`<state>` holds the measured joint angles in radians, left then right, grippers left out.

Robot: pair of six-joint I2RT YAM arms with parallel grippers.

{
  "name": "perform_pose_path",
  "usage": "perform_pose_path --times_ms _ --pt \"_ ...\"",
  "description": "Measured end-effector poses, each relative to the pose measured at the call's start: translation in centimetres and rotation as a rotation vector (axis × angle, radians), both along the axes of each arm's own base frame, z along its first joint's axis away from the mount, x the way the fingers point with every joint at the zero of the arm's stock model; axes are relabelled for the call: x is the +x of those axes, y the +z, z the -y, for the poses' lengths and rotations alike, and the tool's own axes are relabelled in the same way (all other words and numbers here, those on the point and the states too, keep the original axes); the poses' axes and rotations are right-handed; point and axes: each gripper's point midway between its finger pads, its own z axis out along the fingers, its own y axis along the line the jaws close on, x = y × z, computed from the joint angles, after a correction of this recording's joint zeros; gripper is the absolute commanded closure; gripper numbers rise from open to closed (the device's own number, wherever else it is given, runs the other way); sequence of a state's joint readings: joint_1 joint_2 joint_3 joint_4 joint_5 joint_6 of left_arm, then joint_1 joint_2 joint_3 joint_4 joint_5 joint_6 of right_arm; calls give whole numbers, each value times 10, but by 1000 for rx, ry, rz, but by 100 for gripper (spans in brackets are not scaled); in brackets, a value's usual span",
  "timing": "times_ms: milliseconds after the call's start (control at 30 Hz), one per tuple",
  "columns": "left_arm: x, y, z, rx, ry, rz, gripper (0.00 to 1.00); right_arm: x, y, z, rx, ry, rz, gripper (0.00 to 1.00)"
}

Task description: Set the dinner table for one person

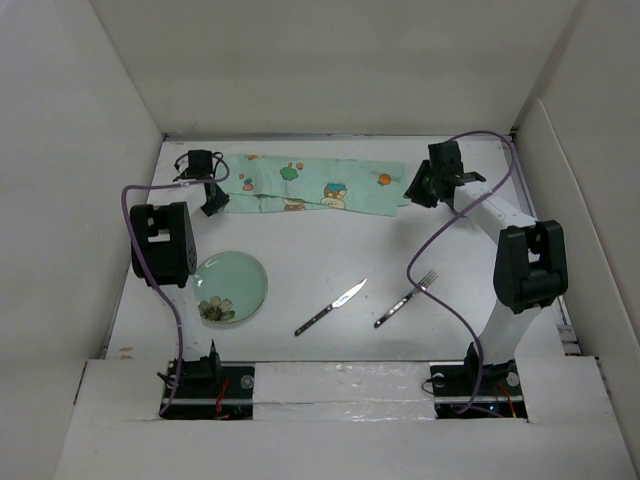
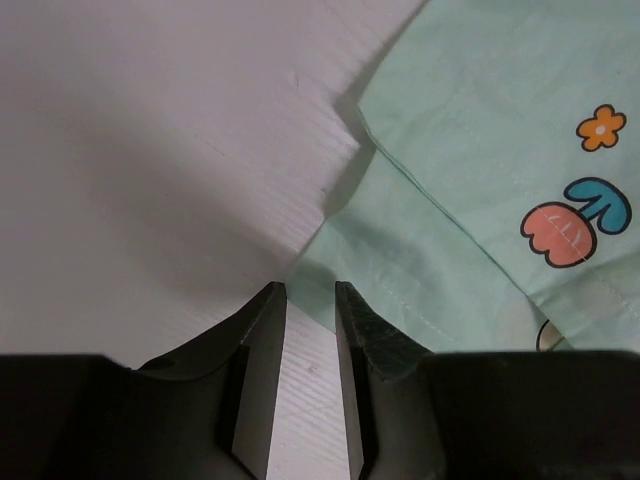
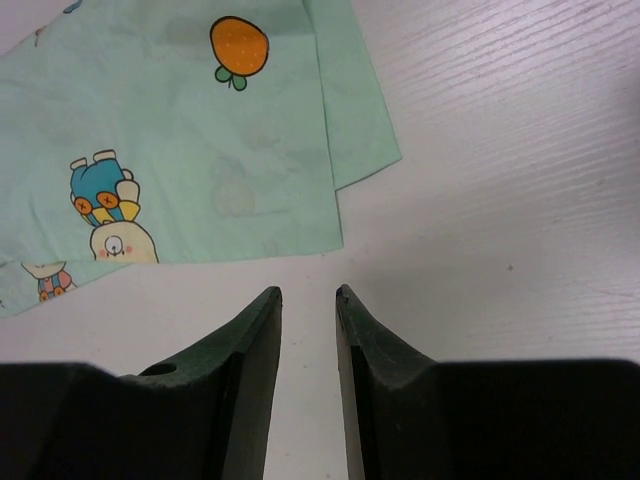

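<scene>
The white surface [image 1: 330,255] is stretching across the whole work area and is carrying everything in view. A mint-green placemat [image 1: 310,185] with cartoon prints is lying rumpled and partly folded along its far side.

The left pincer [image 1: 213,200] is hanging at the placemat's left end. In the left wrist view it is sitting released, its two dark fingers [image 2: 262,330] standing a narrow gap apart, with the placemat's folded corner reaching right up to the fingertips. Whether the fingers are touching the cloth cannot be told.

The right pincer [image 1: 415,190] is hanging at the placemat's right end. In the right wrist view it is also sitting released, jaws a narrow gap apart, tips pointing at bare surface just short of the placemat's near edge and its stepped corner.

On the near side of the placemat, below its left end, a pale green glass plate [image 1: 232,285] with a flower motif is resting flat, partly hidden by the left arm. Below the placemat's middle, a knife [image 1: 330,307] is lying on a slant, blade end pointing up toward the cloth. Below the placemat's right part, a fork [image 1: 405,300] is lying on a similar slant, tines toward the cloth, apart from the knife. Both are lying well clear of the placemat.
</scene>
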<state>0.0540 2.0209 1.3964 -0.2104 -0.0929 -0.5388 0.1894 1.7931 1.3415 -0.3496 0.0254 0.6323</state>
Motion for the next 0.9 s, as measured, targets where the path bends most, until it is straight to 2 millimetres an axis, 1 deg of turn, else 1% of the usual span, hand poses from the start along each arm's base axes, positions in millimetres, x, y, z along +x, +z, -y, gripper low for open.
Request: perform_pose_path --times_ms 33,100,133,167,200,233,367,567,633,733,767,800,833,900 --pt "1 0 -2 8 6 1 81 1 1 -1 3 2 4 64" --pt "3 -1 -6 31 10 0 86 2 1 -1 7 1 7 62" --pt "3 -1 -7 41 12 1 88 2 2 -1 11 0 10 59" --pt "4 -2 -8 53 10 -3 96 3 2 -1 12 -1 13 57" --pt "5 -2 -9 65 8 -4 100 4 3 0 15 -2 16 55" --pt "7 -2 -11 77 7 -4 100 4 3 0 17 -4 18 51" --pt "13 -1 -15 119 -11 -5 100 8 -5 3 15 -15 0 48" --pt "10 -1 -23 179 -17 -16 100 22 -38 9 -19 -43 -68 46" --pt "6 -1 -24 186 -15 -13 100 26 -48 12 -37 -54 -94 44" --pt "-6 -2 -23 183 -17 -25 100 34 -57 16 -58 -76 -121 44" --pt "-9 -2 -22 179 -19 -30 93 38 -58 18 -61 -84 -126 44" --pt "-10 -2 -21 173 -22 -34 83 42 -60 20 -68 -93 -131 45" --pt "-10 -2 -21 169 -23 -34 72 47 -61 22 -72 -103 -133 47" --pt "-9 -1 -18 154 -29 -32 61 56 -63 25 -82 -122 -139 51"
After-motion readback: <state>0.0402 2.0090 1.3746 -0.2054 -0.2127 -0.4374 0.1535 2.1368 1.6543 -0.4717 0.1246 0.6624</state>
